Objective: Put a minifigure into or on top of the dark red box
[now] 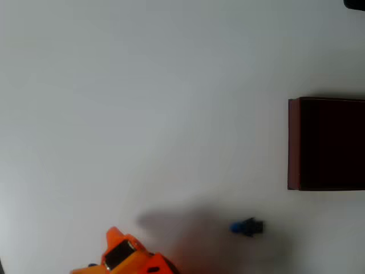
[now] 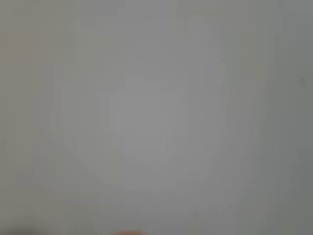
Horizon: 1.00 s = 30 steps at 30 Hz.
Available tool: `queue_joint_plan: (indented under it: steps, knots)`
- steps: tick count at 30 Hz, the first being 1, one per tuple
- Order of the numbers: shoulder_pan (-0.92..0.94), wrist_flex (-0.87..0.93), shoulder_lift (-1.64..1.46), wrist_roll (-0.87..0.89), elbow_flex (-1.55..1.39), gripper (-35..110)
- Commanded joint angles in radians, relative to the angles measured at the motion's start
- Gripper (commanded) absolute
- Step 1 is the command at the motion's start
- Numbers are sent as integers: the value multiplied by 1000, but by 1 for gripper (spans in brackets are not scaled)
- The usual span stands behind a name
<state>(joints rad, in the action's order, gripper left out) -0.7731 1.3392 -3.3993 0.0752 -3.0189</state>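
In the overhead view the minifigure (image 1: 247,227), tiny, bright blue with black parts, lies on the white table near the bottom edge. The dark red box (image 1: 326,144) stands at the right edge, up and to the right of the figure, with maroon walls and a nearly black inside. My orange arm (image 1: 128,256) pokes in at the bottom left, well left of the figure and apart from it. Its fingers are not distinct, so I cannot tell whether they are open or shut. The wrist view is a blurred grey surface with a sliver of orange (image 2: 128,233) at its bottom edge.
The white table (image 1: 142,114) spreads wide and bare between arm and box. A soft shadow (image 1: 182,225) lies left of the figure. A small dark object (image 1: 356,3) sits at the top right corner.
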Motion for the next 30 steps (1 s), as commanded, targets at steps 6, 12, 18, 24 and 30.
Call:
queue_joint_plan:
  steps: [6, 12, 18, 24, 30]
  knots:
    - [121, 5, -8, 52, 9, 10]
    - [236, 48, 43, -43, 201, 18]
    - [348, -20, 632, -152, 584, 18]
    - [431, 391, 1390, 55, 1325, 17]
    - [577, 408, 1473, 279, 1414, 10]
